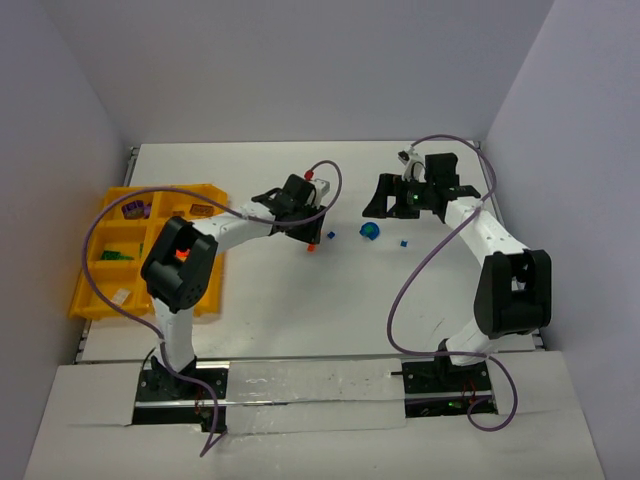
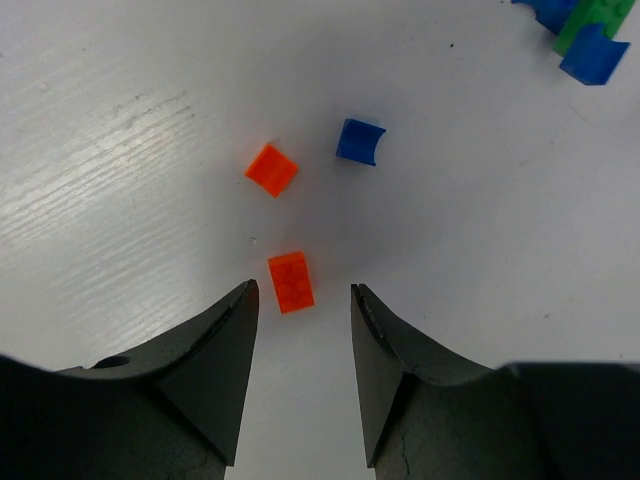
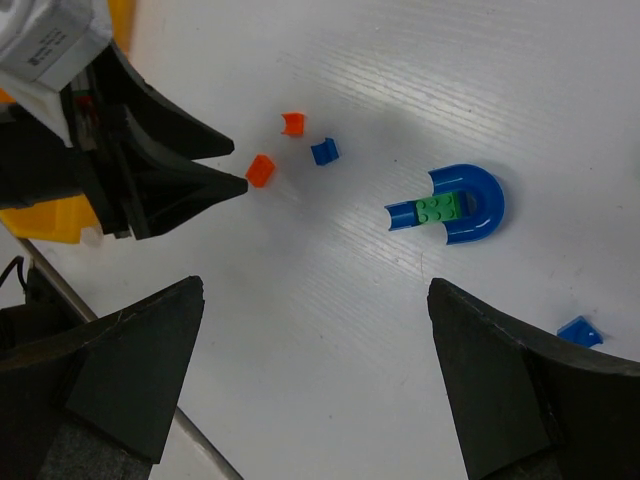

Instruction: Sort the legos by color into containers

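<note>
The sorting is judged to be partly done. In the yellow tray [image 1: 90,305], purple bits [image 1: 133,210] are seen in a far bin and green bits [image 1: 118,256] in a bin nearer the middle. What else lies there cannot be made out from the overhead view, since the bins are small and partly hidden by the left arm. Several pieces are left loose on the table [image 1: 300,320], so the orange and blue work appears largely undone.

The left gripper [image 2: 302,290] is lowered close to the table with its jaws part way apart, and nothing is grasped. The near orange brick [image 2: 291,282] lies flat in the gap at the fingertips, closer to the left-hand finger in the wrist view and apparently touched by neither. The second orange brick [image 2: 271,169] and a blue piece [image 2: 360,141] lie beyond the tips.

The right gripper [image 3: 316,290] is spread wide and empty. A blue arch [image 3: 465,205] with a green brick [image 3: 440,208] inside it lies ahead of it, and a small blue piece [image 3: 580,330] lies just beside one finger.
</note>
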`<state>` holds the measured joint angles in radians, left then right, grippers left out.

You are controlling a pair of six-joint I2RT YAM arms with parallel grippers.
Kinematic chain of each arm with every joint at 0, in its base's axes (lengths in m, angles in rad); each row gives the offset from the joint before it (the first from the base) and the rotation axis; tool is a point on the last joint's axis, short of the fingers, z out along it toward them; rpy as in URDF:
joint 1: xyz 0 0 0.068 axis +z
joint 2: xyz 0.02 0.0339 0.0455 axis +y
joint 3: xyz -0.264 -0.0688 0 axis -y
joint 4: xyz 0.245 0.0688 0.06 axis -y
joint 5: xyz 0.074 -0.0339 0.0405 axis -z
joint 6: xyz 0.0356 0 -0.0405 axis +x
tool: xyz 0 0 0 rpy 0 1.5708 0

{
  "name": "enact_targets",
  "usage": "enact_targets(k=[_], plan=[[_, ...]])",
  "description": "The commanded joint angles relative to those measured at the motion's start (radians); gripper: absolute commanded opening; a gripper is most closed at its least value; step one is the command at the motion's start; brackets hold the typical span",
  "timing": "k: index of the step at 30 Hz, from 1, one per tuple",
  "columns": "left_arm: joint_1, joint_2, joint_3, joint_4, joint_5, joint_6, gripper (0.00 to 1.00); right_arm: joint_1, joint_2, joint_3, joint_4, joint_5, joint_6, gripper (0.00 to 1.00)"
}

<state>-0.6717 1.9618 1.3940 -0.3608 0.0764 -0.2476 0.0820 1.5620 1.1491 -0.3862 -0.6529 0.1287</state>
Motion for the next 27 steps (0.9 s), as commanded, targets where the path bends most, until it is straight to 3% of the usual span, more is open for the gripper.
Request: enact_targets(k=[1, 10, 15, 20, 22, 25, 27], plan=[[-0.013, 0.052, 0.047, 0.011, -0.023, -0.035, 0.51, -0.014, 0.009, 0.001, 0.001, -0.021, -0.012, 1.0], [-0.049, 0.08, 0.016, 0.004, -0.104, -0.029, 0.48, -0.022, 0.005, -0.008, 0.004, -0.029, -0.012, 1.0], [-0.06, 0.102, 0.0, 0.004, -0.178, -0.022, 0.34, -0.024, 0.001, -0.011, 0.007, -0.03, -0.008, 1.0], [-0.06, 0.129, 0.045, -0.031, -0.241, -0.009, 0.06, -0.024, -0.01, -0.011, 0.006, -0.026, -0.008, 1.0], [-0.058, 0.102, 0.025, -0.023, -0.266, 0.007, 0.0, -0.024, -0.013, -0.011, 0.004, -0.022, -0.011, 1.0], [-0.045, -0.023, -0.027, 0.0, -0.259, 0.052, 0.0, -0.024, -0.014, -0.009, 0.004, -0.026, -0.011, 1.0], [-0.005, -0.178, -0.102, 0.041, -0.194, 0.083, 0.0, -0.024, -0.014, -0.011, 0.007, -0.033, -0.008, 1.0]])
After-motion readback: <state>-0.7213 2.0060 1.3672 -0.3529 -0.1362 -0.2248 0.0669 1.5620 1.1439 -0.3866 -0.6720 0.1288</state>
